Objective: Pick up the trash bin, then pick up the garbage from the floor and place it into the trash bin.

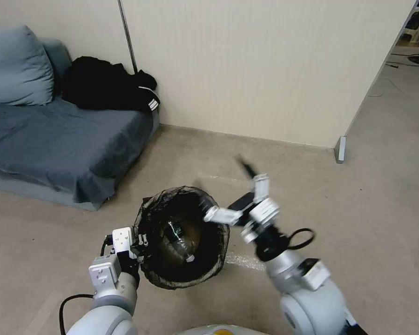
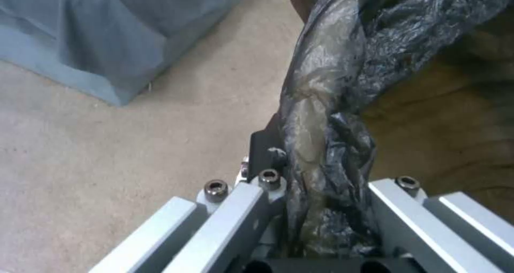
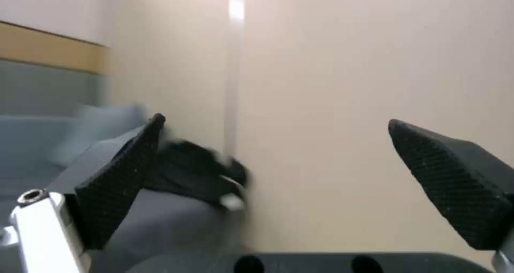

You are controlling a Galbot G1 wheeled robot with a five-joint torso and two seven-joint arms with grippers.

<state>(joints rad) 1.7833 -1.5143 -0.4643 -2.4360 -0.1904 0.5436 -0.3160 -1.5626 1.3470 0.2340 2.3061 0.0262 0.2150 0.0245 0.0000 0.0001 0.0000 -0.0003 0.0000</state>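
My left gripper point(image 1: 137, 246) is shut on the near-left rim of the trash bin point(image 1: 172, 283) and holds it off the floor, tilted toward me. Close up, the crinkled black bag point(image 2: 332, 84) over the rim is pinched in my left gripper point(image 2: 311, 160). Some garbage lies at the bottom of the bin, a small clear bottle point(image 1: 179, 232) among it. My right gripper point(image 1: 224, 184) hangs open over the bin's far-right rim, with nothing between its fingers. From its wrist, the right gripper point(image 3: 276, 122) faces the wall with its black pads point(image 3: 118, 176) spread wide.
A grey-blue sofa point(image 1: 56, 139) stands at the left with a black clothes heap point(image 1: 107, 83) on it. A beige wall point(image 1: 265, 70) runs behind and ends at a corner point(image 1: 341, 149) on the right. Bare carpet lies around the bin.
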